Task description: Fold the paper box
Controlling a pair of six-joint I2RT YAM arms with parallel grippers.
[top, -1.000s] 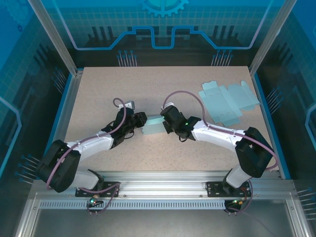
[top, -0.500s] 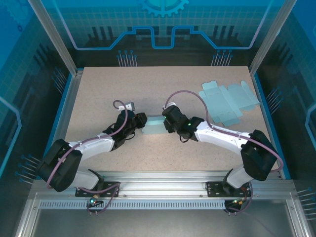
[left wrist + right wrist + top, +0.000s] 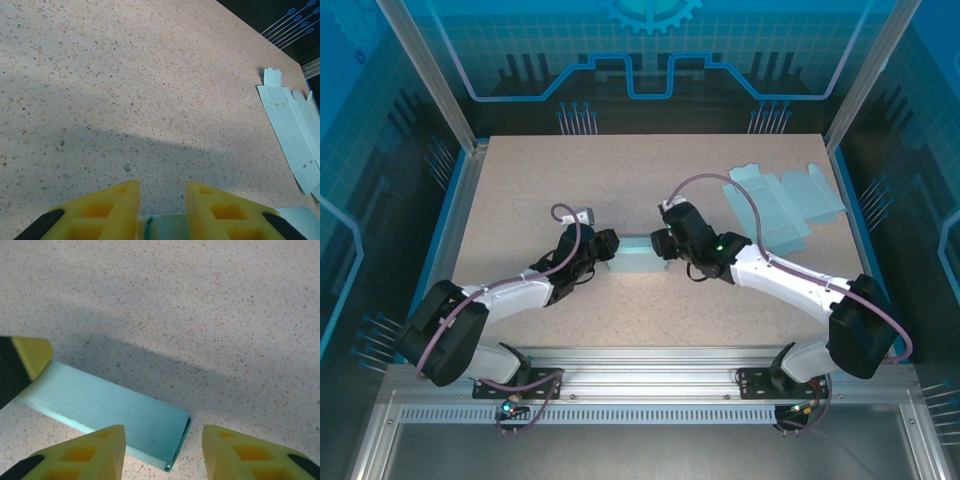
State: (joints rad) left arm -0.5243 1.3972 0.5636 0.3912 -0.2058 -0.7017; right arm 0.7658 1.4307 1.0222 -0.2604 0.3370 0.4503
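The paper box point(image 3: 636, 257), a folded teal sleeve, lies mid-table between my two grippers. My left gripper point(image 3: 607, 250) is shut on its left end; in the left wrist view the teal edge of the paper box point(image 3: 175, 227) sits deep between the yellow fingers point(image 3: 120, 202), and the gripper point(image 3: 162, 186) points across bare table. My right gripper point(image 3: 665, 241) stands open just off the box's right end. In the right wrist view the paper box point(image 3: 110, 405) lies flat with its open end under the spread jaws of the right gripper point(image 3: 161, 434), which do not touch it.
Flat teal box blanks point(image 3: 782, 205) lie at the back right of the speckled table point(image 3: 540, 180), also seen as blanks point(image 3: 292, 125) in the left wrist view. A yellow tip of the left gripper's finger point(image 3: 30, 352) shows at the box's far end.
My right gripper has opened, let go of the box's right end and risen a little. The box now lies more level. The left gripper kept its hold.
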